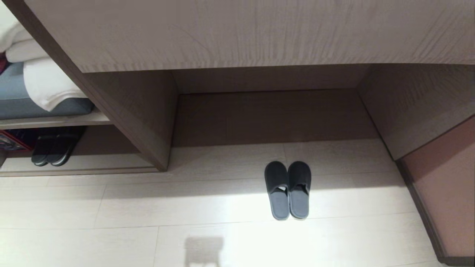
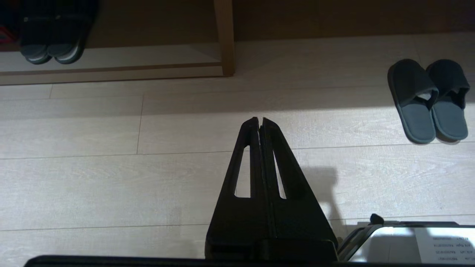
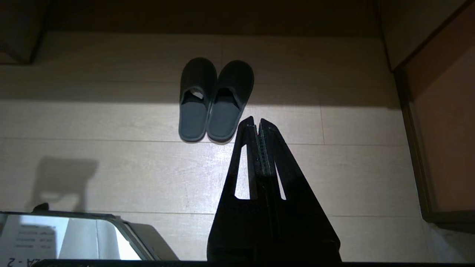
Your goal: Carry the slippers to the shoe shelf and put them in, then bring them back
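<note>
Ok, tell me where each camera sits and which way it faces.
Head view: high on the robot, facing down at the slippers and shoe shelf; no arm shows.
Left wrist view: behind the shut left end effector, facing the floor.
Right wrist view: behind the shut right end effector.
All three share the slippers.

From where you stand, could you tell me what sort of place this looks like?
Probably a bedroom or hotel-room entry wardrobe: built-in wood-grain cabinetry over pale plank flooring, folded white linen on a shelf, and soft grey slippers on the floor.
</note>
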Available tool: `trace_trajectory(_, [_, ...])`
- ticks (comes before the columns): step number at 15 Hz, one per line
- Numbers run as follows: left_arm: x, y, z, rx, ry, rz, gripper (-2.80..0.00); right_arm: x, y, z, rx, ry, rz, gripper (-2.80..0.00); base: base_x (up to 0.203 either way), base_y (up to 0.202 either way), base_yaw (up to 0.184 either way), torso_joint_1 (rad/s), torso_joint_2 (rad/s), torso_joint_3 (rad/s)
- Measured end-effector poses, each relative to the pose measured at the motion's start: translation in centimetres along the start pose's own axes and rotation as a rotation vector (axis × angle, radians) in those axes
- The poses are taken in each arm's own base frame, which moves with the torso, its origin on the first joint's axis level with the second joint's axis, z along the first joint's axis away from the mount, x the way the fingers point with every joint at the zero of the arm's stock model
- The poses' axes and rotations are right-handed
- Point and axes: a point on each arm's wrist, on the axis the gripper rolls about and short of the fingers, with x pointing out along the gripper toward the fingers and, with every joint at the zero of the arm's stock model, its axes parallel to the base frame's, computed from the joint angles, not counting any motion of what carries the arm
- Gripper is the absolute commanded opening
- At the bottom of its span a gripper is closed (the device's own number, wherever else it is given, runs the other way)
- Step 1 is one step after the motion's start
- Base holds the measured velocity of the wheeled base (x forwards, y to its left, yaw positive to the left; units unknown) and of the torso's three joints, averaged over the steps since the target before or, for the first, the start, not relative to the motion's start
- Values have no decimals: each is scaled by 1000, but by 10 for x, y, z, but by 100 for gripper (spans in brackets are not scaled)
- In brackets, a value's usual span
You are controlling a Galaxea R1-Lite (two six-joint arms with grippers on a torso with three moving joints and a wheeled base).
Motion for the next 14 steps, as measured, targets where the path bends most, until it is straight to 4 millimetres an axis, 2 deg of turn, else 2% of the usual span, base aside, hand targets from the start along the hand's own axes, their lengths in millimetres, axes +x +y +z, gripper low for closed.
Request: trace_trajectory(14, [0,0,0,0,0,0,-280,0,0,0,0,0,1,-280,0,0,0,2,1,201])
